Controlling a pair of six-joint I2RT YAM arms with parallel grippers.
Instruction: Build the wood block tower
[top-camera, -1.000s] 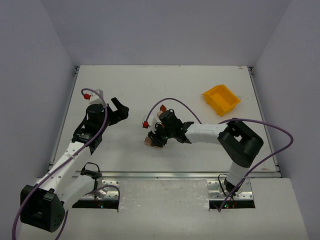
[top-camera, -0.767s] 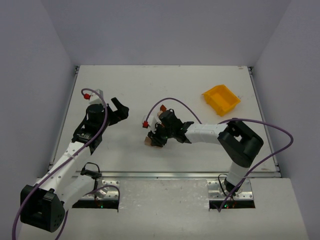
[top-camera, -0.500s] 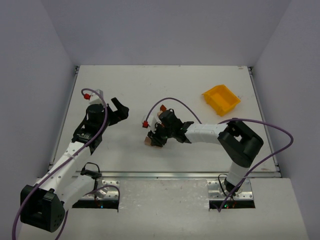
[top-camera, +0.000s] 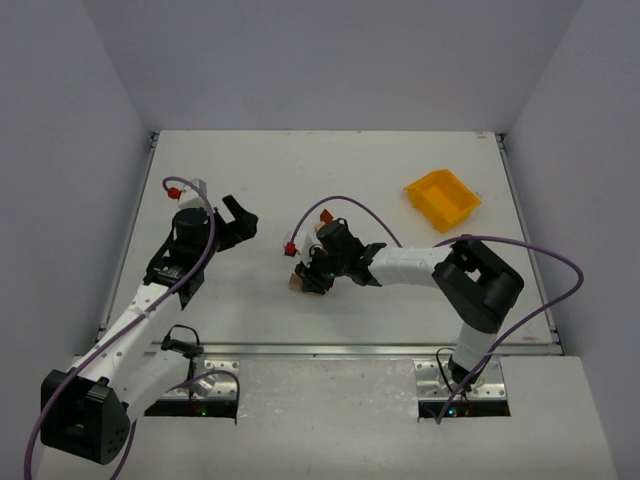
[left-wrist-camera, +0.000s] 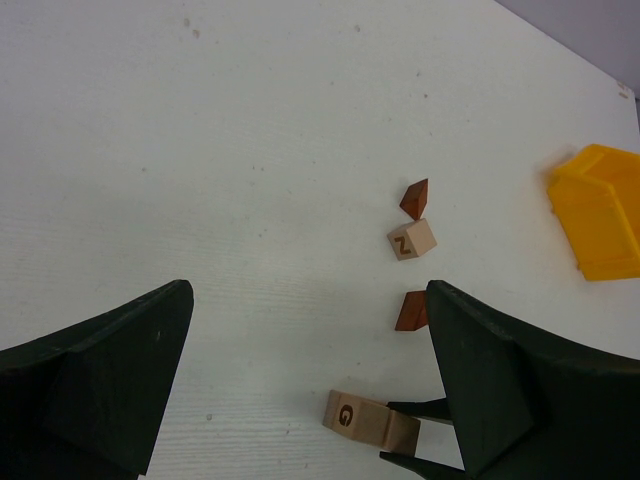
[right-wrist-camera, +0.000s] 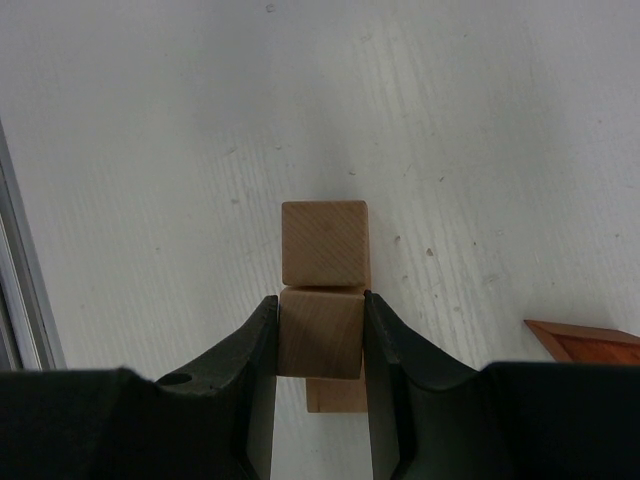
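Observation:
In the right wrist view my right gripper (right-wrist-camera: 319, 300) is shut on a pale tan wood cube (right-wrist-camera: 320, 335). The cube is held over a long pale block (right-wrist-camera: 338, 394) and touches a second tan cube (right-wrist-camera: 324, 243) lying on that block. A reddish-brown block (right-wrist-camera: 590, 341) lies to the right. The left wrist view shows a pale block marked G (left-wrist-camera: 370, 422), an N cube (left-wrist-camera: 411, 240) and two reddish-brown pieces (left-wrist-camera: 414, 198) (left-wrist-camera: 411, 311). My left gripper (left-wrist-camera: 308, 292) is open and empty, well left of the cluster (top-camera: 297, 283). The right gripper (top-camera: 310, 275) hides most of that cluster from above.
A yellow plastic bin (top-camera: 442, 198) stands at the back right and also shows in the left wrist view (left-wrist-camera: 600, 215). The right arm's purple cable (top-camera: 340, 203) loops above the cluster. A metal rail (top-camera: 330, 349) marks the table's near edge.

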